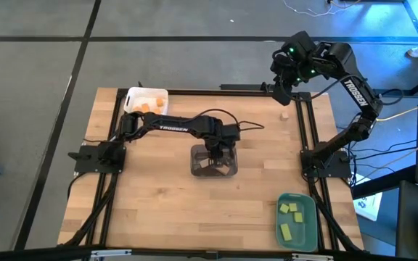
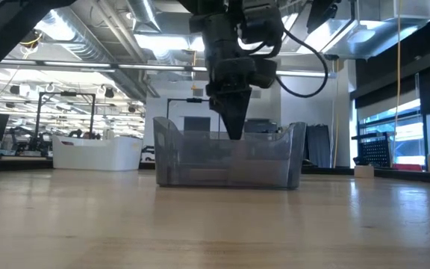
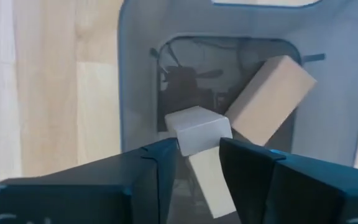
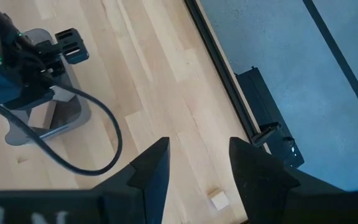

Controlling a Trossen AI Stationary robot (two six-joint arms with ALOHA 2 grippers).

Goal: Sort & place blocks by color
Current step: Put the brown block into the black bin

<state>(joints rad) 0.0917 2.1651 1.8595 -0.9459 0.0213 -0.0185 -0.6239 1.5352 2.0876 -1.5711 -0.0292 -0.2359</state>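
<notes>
A: What is the left gripper doing?
B: Reaching into the grey tray, fingers pinching a pale tan block.
A: And the right gripper?
B: Hovering open above a tan cube

This is a robotics lab or workshop, open-plan and industrial. Two dark arms are bolted onto black metal rails along the sides of a pale wooden desk, with cables trailing off across a grey concrete floor. Looking level across the desk, the ceiling shows bare ducts and strip lights, and further workbenches with more equipment stand at the back, beside tall windows.
</notes>
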